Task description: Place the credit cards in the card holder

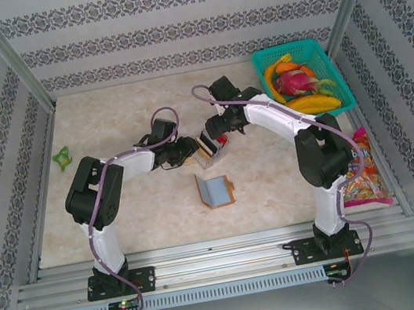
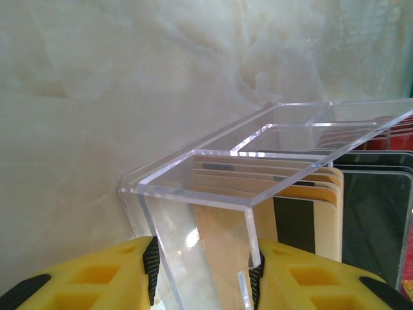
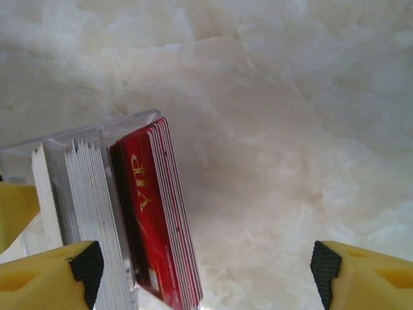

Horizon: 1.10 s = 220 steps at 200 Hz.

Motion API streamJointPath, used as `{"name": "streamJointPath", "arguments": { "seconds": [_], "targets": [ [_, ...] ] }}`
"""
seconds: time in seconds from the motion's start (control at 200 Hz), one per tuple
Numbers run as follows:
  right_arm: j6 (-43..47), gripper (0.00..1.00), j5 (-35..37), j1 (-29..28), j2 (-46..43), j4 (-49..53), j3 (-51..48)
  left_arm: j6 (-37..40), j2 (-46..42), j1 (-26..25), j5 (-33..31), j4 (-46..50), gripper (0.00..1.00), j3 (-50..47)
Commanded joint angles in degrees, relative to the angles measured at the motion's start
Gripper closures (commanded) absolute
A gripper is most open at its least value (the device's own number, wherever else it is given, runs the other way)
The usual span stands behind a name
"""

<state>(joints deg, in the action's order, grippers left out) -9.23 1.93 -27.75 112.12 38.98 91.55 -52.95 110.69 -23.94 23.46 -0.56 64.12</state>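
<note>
On the left, the left tool (image 2: 203,281) is clenched on the near end of the clear box (image 2: 193,187), its black pads set against the two side walls, so the box looks steadied on the worktop (image 1: 105,116). Inside the box the credit cards (image 3: 151,213) stand on edge in packs: tan and black ones toward the left arm, a red pack on the side facing the right arm. Just nearer the arm bases, the card holder (image 1: 215,189) lies open on the worktop, apart from the box and untouched. To the right, the right tool (image 3: 206,265) is released and empty, spread wide with the red pack between its fingers. The step in hand seems to be drawing a card from the box. The next move likely calls for the right tool to narrow onto one red card's top edge, lift it straight out, then carry it to the holder's slot
</note>
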Motion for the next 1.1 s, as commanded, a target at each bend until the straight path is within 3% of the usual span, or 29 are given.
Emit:
{"name": "streamJointPath", "arguments": {
  "seconds": [0.0, 0.13, 0.305, 0.435, 0.899, 1.094],
  "targets": [
    [2.9, 0.18, 3.3, -1.1, 3.1, 3.3, 3.4, 0.0, 1.8, -0.4, -0.4, 2.3, 0.56, 0.6],
    [4.0, 0.18, 3.8, -1.7, 5.4, 3.8, 4.5, -0.2, 1.9, -0.4, -0.6, 2.0, 0.56, 0.0],
    [5.5, 0.21, 13.9, -3.6, 6.9, 3.1, 4.2, 0.4, 2.1, -0.4, -0.3, 2.3, 0.57, 0.4],
    [6.3, 0.23, 17.3, -4.7, 7.5, 3.9, 4.9, 1.2, 2.7, -0.4, -0.1, 3.5, 0.58, 1.0],
    [7.0, 0.42, 18.2, -4.7, 4.8, 3.2, 4.3, 1.4, 2.3, -0.4, 0.1, 3.3, 0.59, 0.4],
    [5.6, 0.43, 18.6, -4.7, 4.4, 3.5, 4.3, 1.5, 2.2, -0.5, 0.3, 3.2, 0.59, 0.3]
  ]
}}
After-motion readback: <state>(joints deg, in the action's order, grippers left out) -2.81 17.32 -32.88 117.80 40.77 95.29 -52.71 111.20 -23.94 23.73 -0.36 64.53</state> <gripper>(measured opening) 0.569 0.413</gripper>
